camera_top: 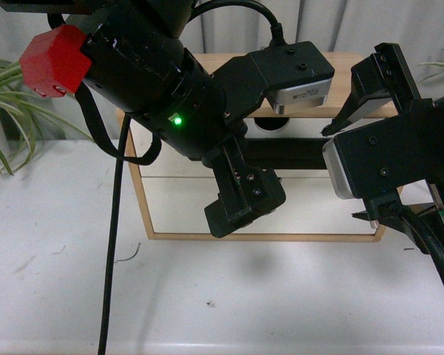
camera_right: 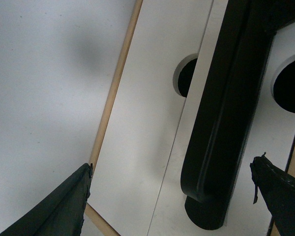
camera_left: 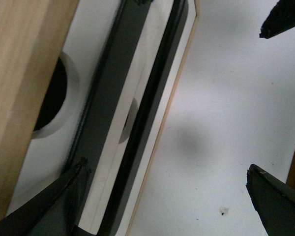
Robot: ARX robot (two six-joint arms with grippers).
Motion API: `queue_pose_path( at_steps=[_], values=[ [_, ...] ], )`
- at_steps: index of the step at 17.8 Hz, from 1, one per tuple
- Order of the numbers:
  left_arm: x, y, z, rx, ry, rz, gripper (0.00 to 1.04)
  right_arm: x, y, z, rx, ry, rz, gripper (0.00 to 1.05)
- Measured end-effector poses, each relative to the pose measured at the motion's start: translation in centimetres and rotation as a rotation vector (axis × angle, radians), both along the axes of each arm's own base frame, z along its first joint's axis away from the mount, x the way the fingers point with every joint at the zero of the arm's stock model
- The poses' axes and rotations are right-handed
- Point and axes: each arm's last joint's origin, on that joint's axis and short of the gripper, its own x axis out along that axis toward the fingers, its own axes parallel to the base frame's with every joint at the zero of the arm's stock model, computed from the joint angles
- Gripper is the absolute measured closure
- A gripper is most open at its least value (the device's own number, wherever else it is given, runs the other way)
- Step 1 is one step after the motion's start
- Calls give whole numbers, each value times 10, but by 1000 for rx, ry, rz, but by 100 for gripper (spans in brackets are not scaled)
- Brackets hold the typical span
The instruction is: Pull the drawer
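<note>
Drawer [camera_top: 170,159] appears shut, centre of front view, partly hidden behind arms. Left claw [camera_left: 164,204] and right claw [camera_right: 167,201] spread wide, nothing gripped. Handle [camera_right: 221,123] straddled by both, judged ready for closing, then pull.

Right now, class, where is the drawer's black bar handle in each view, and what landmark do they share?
Front view: handle mid-picture, only partly showing.
Left wrist view: handle is a long dark bar running diagonally.
Right wrist view: handle is a thick black bar, rounded end showing.
Shared landmark: the half-round notch.
</note>
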Motion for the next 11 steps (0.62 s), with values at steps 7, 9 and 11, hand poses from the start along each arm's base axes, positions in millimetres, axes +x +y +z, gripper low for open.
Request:
queue_pose_path(
  at_steps=[7, 9, 11],
  values=[
    [6, -1, -9, 10, 0, 14, 7, 8, 9, -13, -4, 1, 16, 6],
    [8, -4, -11, 3, 1, 21, 7, 10, 13, -16, -4, 2, 25, 6],
    [8, -9, -17, 3, 10, 16, 7, 12, 14, -24, -15, 25, 23, 6]
  ],
)
